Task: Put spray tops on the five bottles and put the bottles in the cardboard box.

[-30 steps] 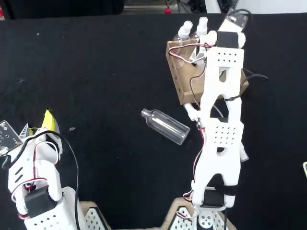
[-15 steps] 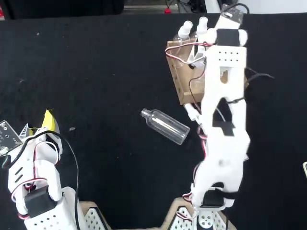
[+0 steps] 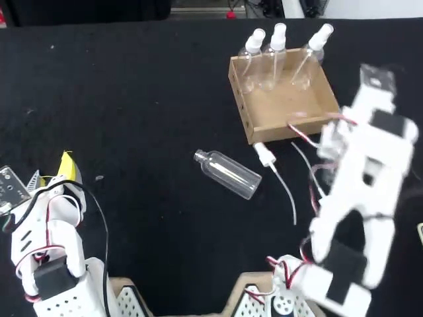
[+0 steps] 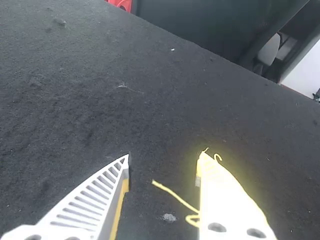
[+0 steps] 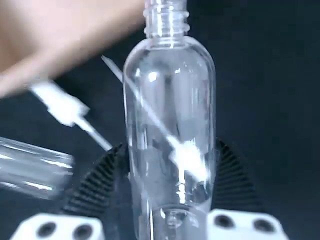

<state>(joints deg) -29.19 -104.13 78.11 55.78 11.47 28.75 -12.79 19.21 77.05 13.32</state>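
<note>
Three clear bottles with white spray tops (image 3: 276, 36) stand along the far wall of the cardboard box (image 3: 261, 129). A topless bottle (image 3: 228, 174) lies on the black table near the box, also seen as the lying bottle (image 5: 30, 169). A loose spray top (image 3: 266, 156) with its long tube lies beside it, visible too as the spray top (image 5: 60, 106). My right gripper (image 5: 170, 149) is shut on another topless clear bottle (image 5: 170, 100), neck pointing away. The right arm (image 3: 363, 178) is right of the box. My left gripper (image 4: 162, 162) rests open over bare cloth at the table's near left (image 3: 65, 165).
The black cloth (image 3: 132, 99) spreads wide between the two arms. The arm bases (image 3: 264, 300) sit at the near edge. The box's near wall (image 5: 45, 35) is a blur beyond the held bottle.
The right arm has pulled back from over the box toward the near right, uncovering the third capped bottle. The left arm has not moved.
</note>
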